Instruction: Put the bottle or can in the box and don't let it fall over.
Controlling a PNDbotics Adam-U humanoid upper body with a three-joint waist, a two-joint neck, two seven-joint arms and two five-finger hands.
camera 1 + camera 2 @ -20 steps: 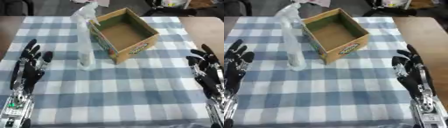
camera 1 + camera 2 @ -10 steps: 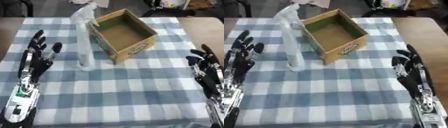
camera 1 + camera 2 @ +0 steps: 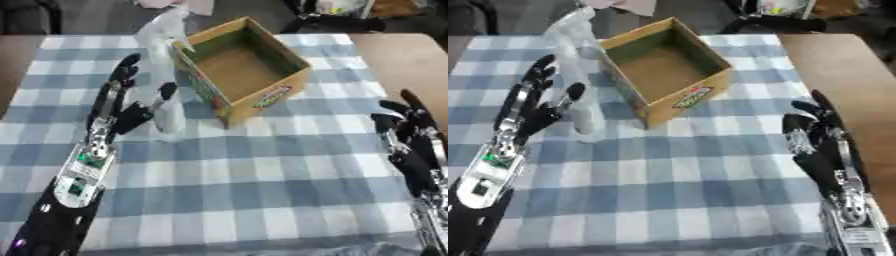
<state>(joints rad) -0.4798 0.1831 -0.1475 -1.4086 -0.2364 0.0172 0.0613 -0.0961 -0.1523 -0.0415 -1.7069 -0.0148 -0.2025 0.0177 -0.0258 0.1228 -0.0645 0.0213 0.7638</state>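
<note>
**Closing on the bottle without tipping it**

The clear bottle point(image 3: 164, 85) stands upright on the checked tablecloth point(image 3: 262, 165), toward the far left part of the tabletop and just beside the left wall of the open cardboard box point(image 3: 245, 75). The left hand point(image 3: 122, 112) is right next to the bottle on its left side, fingers straight and spread, thumb near the lower body; whether it already touches cannot be told, and nothing is gripped yet. The right hand point(image 3: 820, 145) rests open near the right edge, fingers up, well apart from everything.

The step in hand looks like taking hold. The bottle is tall and narrow, so a sideways nudge would likely topple it toward the box. Better to wrap fingers and thumb round the body from both sides together, around mid-height. Then lift straight up until the base clears the box rim, carry it across, and lower it upright onto the box floor before letting go.
</note>
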